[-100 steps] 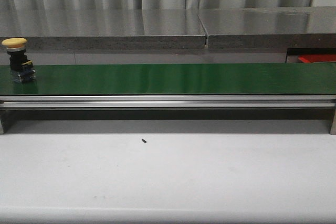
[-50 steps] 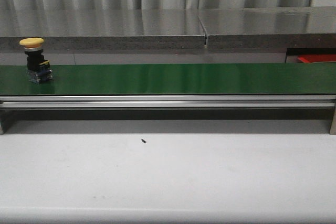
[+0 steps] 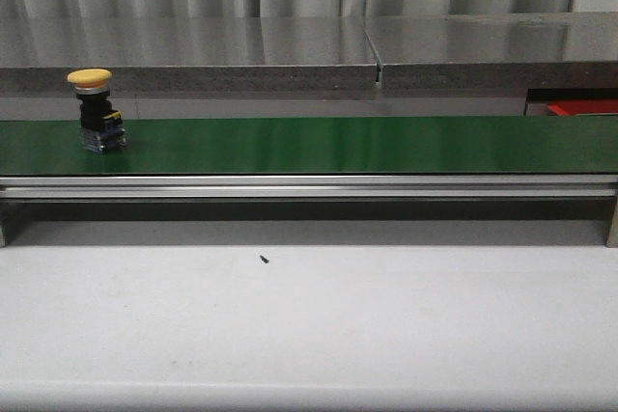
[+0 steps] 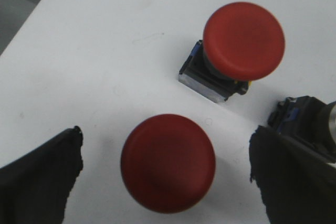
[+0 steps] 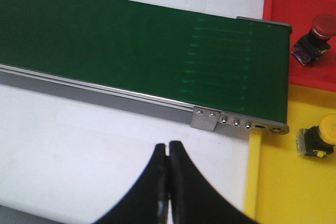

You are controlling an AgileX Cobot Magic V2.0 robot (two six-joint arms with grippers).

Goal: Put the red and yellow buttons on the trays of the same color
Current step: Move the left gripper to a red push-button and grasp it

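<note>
1. A yellow button (image 3: 94, 109) is riding the green belt (image 3: 338, 145) near its left end, standing upright. It looks like hard plastic: a smooth domed cap over a boxy dark base, light and likely top-heavy. I'd judge the square base the safer hold, since the glossy cap could slip.
2. It is sitting further right along the belt than a second ago.
3. The left gripper (image 4: 163, 177) is hovering with fingers spread around a red button (image 4: 168, 162) on the white tabletop (image 4: 105, 51).
4. The right gripper (image 5: 168, 182) is waiting with fingers pressed together near the belt's end, beside the red tray (image 5: 299, 24) and yellow tray (image 5: 278, 182).
</note>
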